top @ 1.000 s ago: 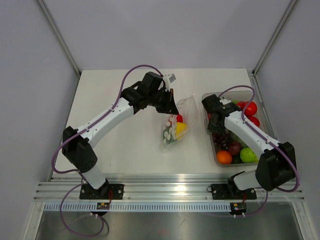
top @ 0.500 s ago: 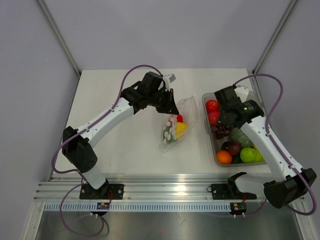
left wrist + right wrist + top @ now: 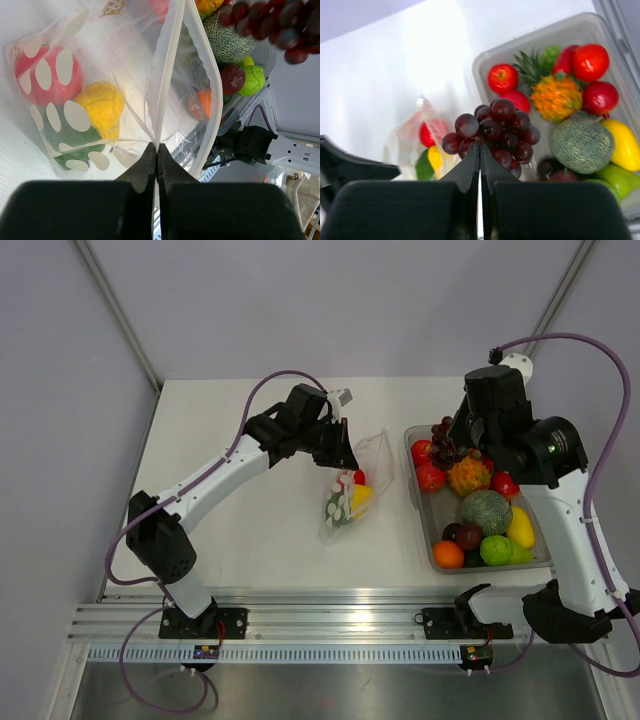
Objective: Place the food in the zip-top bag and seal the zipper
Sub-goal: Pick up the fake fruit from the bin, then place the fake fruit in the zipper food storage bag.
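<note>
The bag [image 3: 352, 490] is laid on the table [image 3: 230, 530] between the arms, just left of the tray [image 3: 425, 525]. One lip of its mouth is pinched by the left pincer [image 3: 156, 152], whose fingers are pressed together on the plastic right at the zipper [image 3: 166, 70]. The other lip is bowed away, so the mouth is held agape and turned toward the tray. Three pieces of food are seen inside the bag, packed against each other at its closed end: a red piece [image 3: 47, 75], a yellow piece [image 3: 102, 105] and a green piece [image 3: 65, 135].

The grapes [image 3: 495, 132] are pinched by the right pincer [image 3: 480, 150]; its fingers are closed on the lower side of the bunch as seen from the wrist. In the top view the bunch is held over the far left corner of the tray, clear of the bag.

The tray is filled with the remaining food. A pineapple [image 3: 552, 97] is seen near its middle, with red round pieces [image 3: 590, 62] beside it and a further red one [image 3: 502, 77] at the far left corner. A netted melon [image 3: 582, 142] is set nearer the arms, with a yellow fruit [image 3: 620, 145] touching it on the right. At the near end an orange [image 3: 449, 554], a dark purple fruit [image 3: 468, 535] and a green fruit [image 3: 496, 550] are grouped together.
</note>
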Available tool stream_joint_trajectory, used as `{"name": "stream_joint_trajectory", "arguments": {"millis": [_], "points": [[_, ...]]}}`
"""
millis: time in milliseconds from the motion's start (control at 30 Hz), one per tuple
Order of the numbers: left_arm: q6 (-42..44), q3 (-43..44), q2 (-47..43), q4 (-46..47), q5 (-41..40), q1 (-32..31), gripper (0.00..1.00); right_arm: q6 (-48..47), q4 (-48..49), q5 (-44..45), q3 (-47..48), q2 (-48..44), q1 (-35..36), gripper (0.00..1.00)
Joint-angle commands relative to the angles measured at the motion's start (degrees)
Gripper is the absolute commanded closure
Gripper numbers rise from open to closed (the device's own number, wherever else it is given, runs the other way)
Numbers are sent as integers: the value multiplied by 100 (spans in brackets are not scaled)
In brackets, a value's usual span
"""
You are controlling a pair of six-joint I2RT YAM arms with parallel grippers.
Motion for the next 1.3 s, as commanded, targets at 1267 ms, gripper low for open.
{"name": "stream_joint_trajectory", "arguments": {"millis": [1267], "points": [[-94,241,30,171,42,83,100,19,1048,-575,330,1071,1582,100]]}}
